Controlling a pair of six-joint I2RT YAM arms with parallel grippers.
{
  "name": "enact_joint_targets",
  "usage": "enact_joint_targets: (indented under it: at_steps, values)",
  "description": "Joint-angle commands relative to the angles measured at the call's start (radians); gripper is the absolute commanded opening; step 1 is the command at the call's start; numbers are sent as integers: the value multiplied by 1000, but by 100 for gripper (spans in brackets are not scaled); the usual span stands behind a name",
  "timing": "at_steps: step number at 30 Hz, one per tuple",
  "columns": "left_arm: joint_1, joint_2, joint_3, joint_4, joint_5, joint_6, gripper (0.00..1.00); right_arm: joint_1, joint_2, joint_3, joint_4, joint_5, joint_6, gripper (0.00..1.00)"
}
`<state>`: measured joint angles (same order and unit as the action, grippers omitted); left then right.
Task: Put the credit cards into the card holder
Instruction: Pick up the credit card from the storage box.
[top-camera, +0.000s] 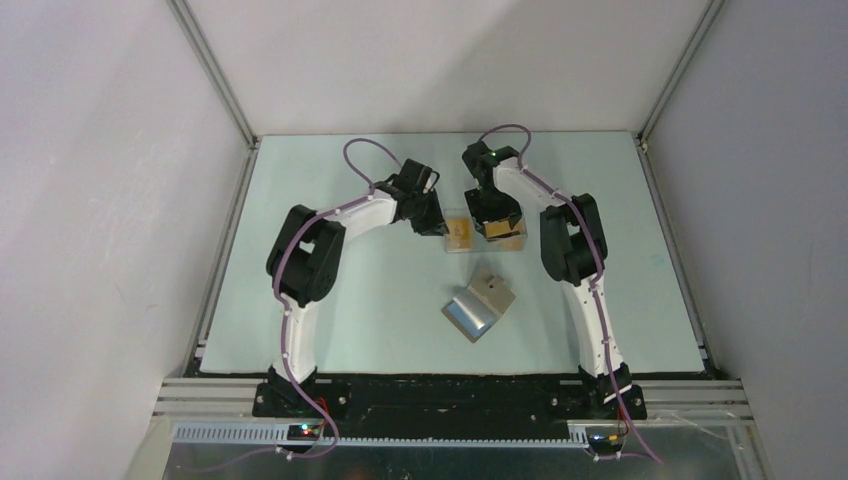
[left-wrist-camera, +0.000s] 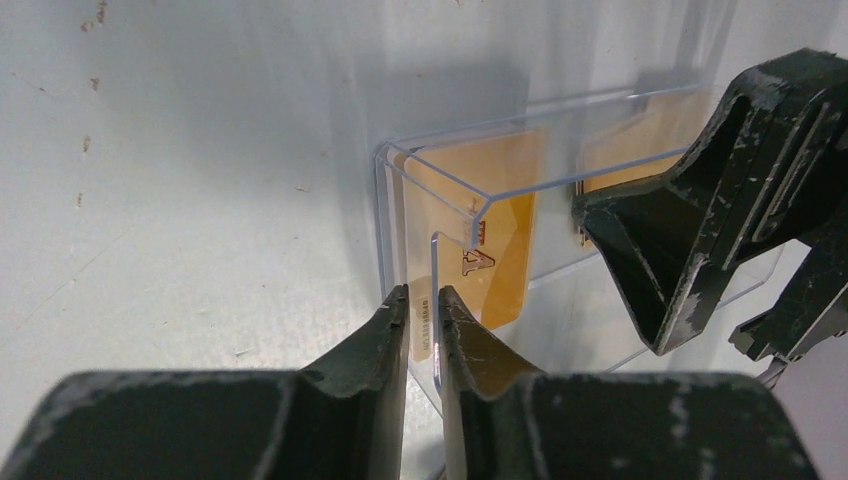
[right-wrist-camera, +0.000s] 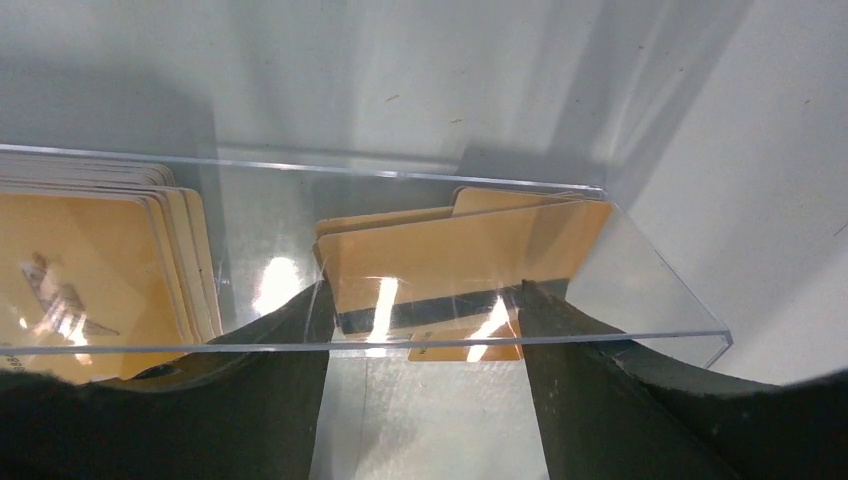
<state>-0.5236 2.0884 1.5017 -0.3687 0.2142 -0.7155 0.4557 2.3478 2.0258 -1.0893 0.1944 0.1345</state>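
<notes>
Light, stiff, slick credit cards (right-wrist-camera: 460, 255) lie flat or tilted in the clear box (right-wrist-camera: 650, 290), probably best pinched across their faces; the right claw (right-wrist-camera: 420, 300) gapes astride one, the left claw (left-wrist-camera: 420, 300) is nearly closed at the box wall, hold unclear.

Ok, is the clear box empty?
Not empty: the clear box holds a stack of credit cards at one end and a few more at the other.

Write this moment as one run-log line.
left gripper: astride clear plastic box wall; right gripper: open, inside box at dark-striped orange-gold card; grey folding card holder: lying apart
</notes>
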Motion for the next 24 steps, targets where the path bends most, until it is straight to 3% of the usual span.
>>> enact_joint_targets:
  at_steps: [1, 13, 15, 19, 24]
  values:
    - [0, 14, 17, -25, -20, 20, 20, -34, -87, 32, -18, 40, 1, 69]
    - [1, 16, 14, -25, -20, 21, 15, -53, -136, 45, -39, 3, 7, 68]
    - [1, 16, 15, -25, -19, 19, 14, -57, -132, 46, -43, 8, 4, 64]
    - [2, 17, 17, -25, -19, 19, 13, -63, -132, 41, -59, 38, 11, 47]
    - [3, 19, 16, -25, -17, 18, 13, -63, -144, 34, -63, 56, 16, 36]
